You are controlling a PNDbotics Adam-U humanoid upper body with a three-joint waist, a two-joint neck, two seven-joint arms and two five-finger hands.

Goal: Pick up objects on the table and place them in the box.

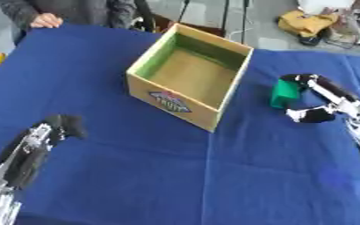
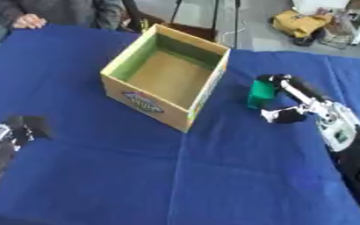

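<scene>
An open wooden box [image 1: 191, 74] with a green inner wall and a coloured label on its front stands mid-table; nothing shows inside it. To its right a green block [image 1: 284, 93] stands on the blue cloth. My right hand [image 1: 343, 102] reaches in from the right edge. Its fingers [image 1: 310, 81] curl over the block's top and its thumb [image 1: 314, 115] closes in at the block's lower side. Whether the block is lifted off the cloth I cannot tell. My left hand [image 1: 37, 145] lies at the lower left, fingers relaxed, holding nothing.
A blue cloth [image 1: 175, 176] covers the whole table. A fold line runs from the box's near corner toward the front edge. Beyond the far edge, on the floor, lies a yellow bundle [image 1: 306, 22] among other clutter.
</scene>
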